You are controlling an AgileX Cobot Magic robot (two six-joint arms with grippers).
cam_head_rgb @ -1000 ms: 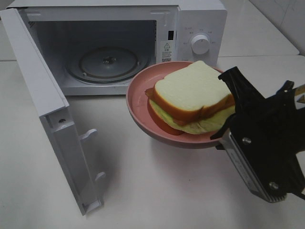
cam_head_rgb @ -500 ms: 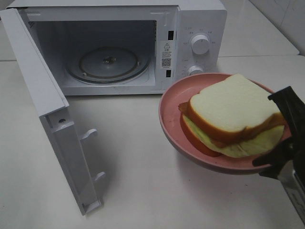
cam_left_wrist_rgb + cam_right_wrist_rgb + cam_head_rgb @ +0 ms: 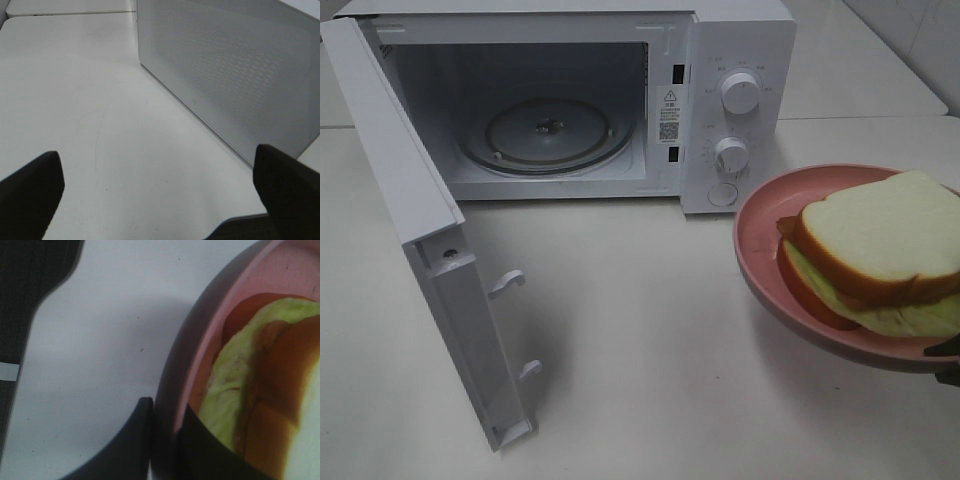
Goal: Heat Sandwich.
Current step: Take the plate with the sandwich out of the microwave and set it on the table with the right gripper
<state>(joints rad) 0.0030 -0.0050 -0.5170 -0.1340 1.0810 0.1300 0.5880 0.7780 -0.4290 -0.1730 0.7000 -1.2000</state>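
- Step in hand, as I judge it: carrying the loaded plate (image 3: pixel 760 255) away from the microwave (image 3: pixel 570 100); sandwich not inside.
- My right gripper (image 3: pixel 167 432) is pinched down on the pink plate's rim, one finger outside the wall, one inside. In the high view only a dark scrap of it shows at the frame's 4 o'clock edge.
- The sandwich (image 3: pixel 880 255) sits on the plate at 3 o'clock of the high view, well apart from the oven cavity. The plate looks held above the table (image 3: pixel 640 400).
- My left gripper (image 3: pixel 160 195) is spread wide and holds nothing, near the microwave's perforated outer wall.
- The door (image 3: pixel 430 250) is swung fully open at 9 o'clock; the glass turntable (image 3: pixel 545 130) is bare.
- Next move calls for swinging the plate farther from the microwave, keeping it level.
- Writing: a warning sticker (image 3: pixel 669 110) on the frame beside the cavity, with a triangle and a code square; text too small to read. Marks round the two dials (image 3: pixel 740 92) are illegible. No brand visible.
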